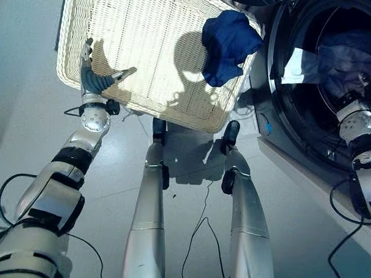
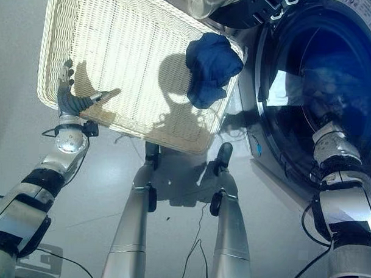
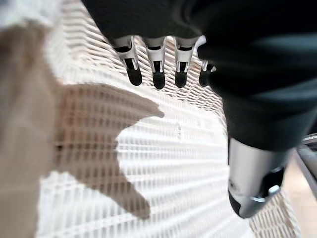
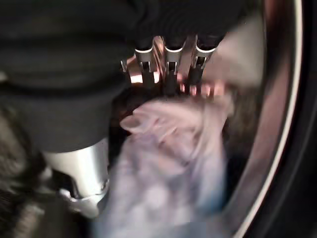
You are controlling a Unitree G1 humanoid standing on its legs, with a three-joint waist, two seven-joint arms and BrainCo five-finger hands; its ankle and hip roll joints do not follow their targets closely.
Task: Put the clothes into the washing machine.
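Two big things fill my view: the washing machine [image 1: 321, 89] on my right with its round door opening facing me, and the pale wicker basket [image 1: 116, 33] on the floor to my left, just beside the machine's front. Inside the drum I can see a pale bluish-lilac garment [image 1: 353, 59] lying against the far side, bunched and loose. My right arm reaches into that opening, and my right hand [image 4: 168, 64] is down in the drum with its fingers pointing at the pale cloth. From the wrist camera the fingers look fairly straight with the cloth just past their tips, but the picture is smeared there, so I cannot tell whether they grip it or only touch it.

One dark blue garment [image 1: 225, 46] sits crumpled in the basket's corner nearest the machine, partly draped over the rim. The basket floor around it is bare weave.

My left hand [image 1: 93, 78] is at the basket's near rim on the far side from the machine, well apart from the blue garment. Its fingers are spread and relaxed, thumb held out to the side, holding nothing; the wrist camera shows the dark fingertips hanging just above the woven bottom, with their shadow cast on it
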